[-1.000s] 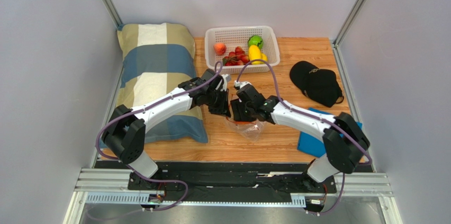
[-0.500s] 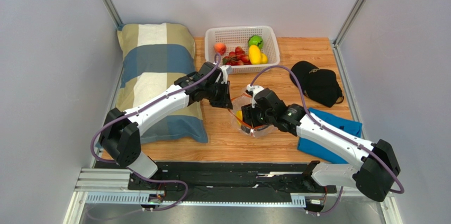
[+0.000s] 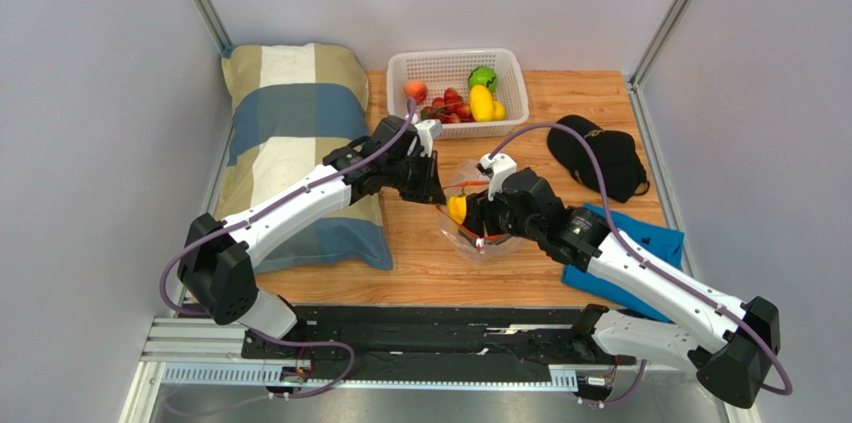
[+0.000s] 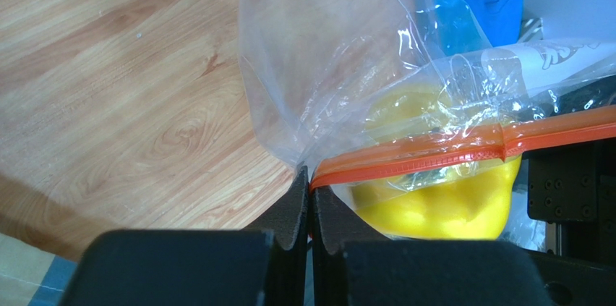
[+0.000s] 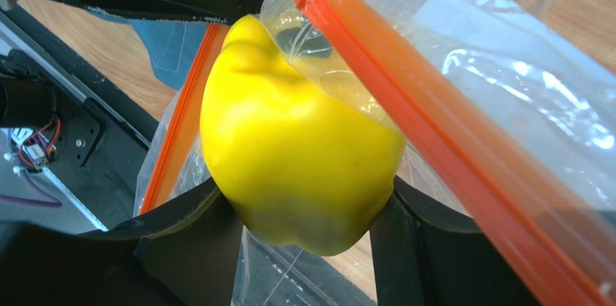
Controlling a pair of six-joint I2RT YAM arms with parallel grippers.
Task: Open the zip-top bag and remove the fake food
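Raised: yellow pepper (image 5: pixel 289 154) in right end effector (image 5: pixel 304 219), bag (image 4: pixel 318 53) partly covering.

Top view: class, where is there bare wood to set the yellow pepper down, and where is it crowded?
Bare wood: the near strip between pillow and blue cloth, in front of the bag; a smaller patch between basket and cap. Crowded: the centre, where the left gripper pinches the bag and the right gripper holds the pepper.

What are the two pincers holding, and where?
Left pincer pinches the zip-top bag at its orange zip strip. Right pincer grips the yellow pepper by its sides.
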